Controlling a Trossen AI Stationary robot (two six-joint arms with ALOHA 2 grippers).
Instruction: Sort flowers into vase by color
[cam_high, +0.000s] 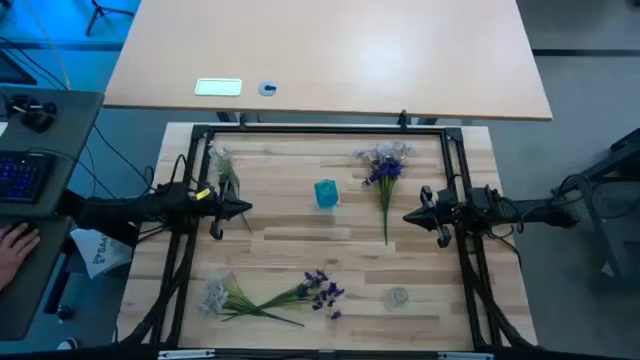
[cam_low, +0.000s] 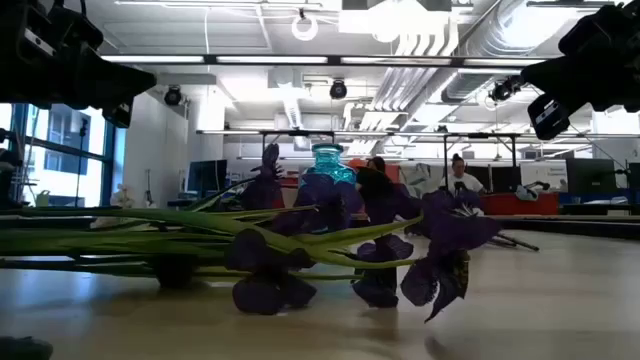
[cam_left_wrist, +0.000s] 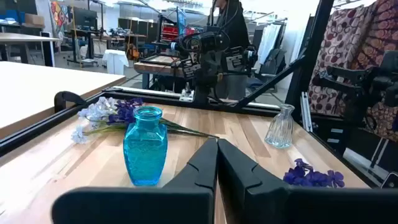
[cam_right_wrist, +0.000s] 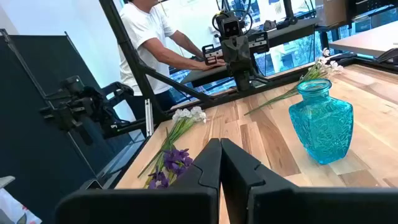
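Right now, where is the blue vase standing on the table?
In the high view the blue vase stands upright near the table's middle, between the left gripper and right gripper, with a purple and white flower bunch to its right.

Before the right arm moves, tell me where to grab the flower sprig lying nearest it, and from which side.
Grip the bare green stem below the blooms of the flower sprig, probably best coming straight down from above. It lies flat on the table, blooms toward the far edge, its stem end pointing at the near side just left of the right gripper, whose fingers are shut. The thin stem is clear there.
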